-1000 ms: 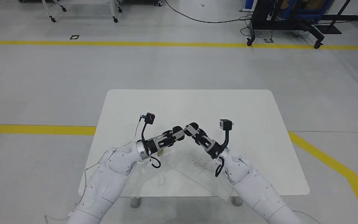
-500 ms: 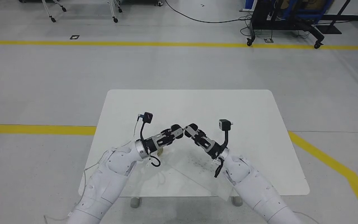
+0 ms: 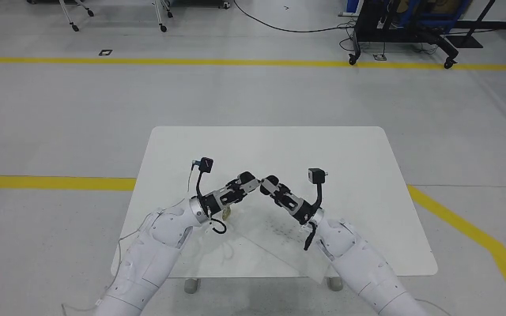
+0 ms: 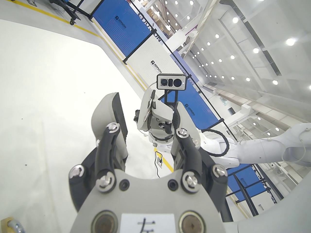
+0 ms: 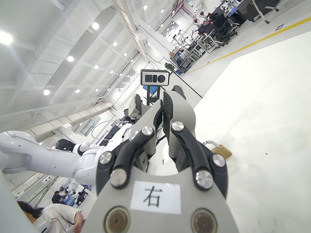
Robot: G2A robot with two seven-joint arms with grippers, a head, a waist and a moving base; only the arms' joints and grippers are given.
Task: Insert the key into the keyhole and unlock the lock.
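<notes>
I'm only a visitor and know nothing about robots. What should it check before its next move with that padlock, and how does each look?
1. Brass padlock with silver shackle found: ok, it lies on the white table.
2. Padlock held steady: not ok, nothing grips it.
3. Left gripper free to take it: ok, fingers open.
4. Key in the right gripper: cannot tell; its fingers are shut, but no key shows clearly.
5. Keyhole facing the key: cannot tell.

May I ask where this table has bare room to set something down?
The white rectangular table is bare along its far edge and both side margins. It is crowded mid-front, where the left pincer and right pincer nearly meet, small brass padlock beside them.
</notes>
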